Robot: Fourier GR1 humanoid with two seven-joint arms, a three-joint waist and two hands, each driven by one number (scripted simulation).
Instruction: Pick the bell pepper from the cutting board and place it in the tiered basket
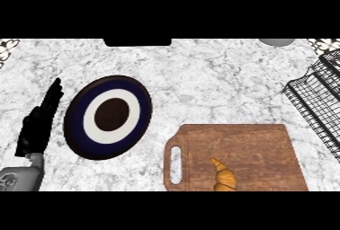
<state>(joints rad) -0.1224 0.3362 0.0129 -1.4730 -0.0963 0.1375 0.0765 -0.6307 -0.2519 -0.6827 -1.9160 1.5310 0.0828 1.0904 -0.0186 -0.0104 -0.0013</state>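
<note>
1. Nearest the lower edge: a wooden cutting board [239,152] lies on the marble counter [219,85], its slotted handle on the left side.
2. On the board's near part sits an orange-yellow item shaped like a croissant [224,176]. No bell pepper can be made out; this is the only item on the board. Its long axis runs near to far, with the pointed tip aimed away and slightly left. The broader end meets the lower edge of the view.
3. At lower left, the left hand [36,126] is on the counter, fingers straight and extended away, holding nothing. It lies just beside the plate's left rim.
4. The plate [108,117] is dark-rimmed with a white ring and dark centre. It stands left of the board, apart from it.
5. At the right edge, the black wire tiered basket [319,94] stands beyond and right of the board.
6. The right hand does not show.
</note>
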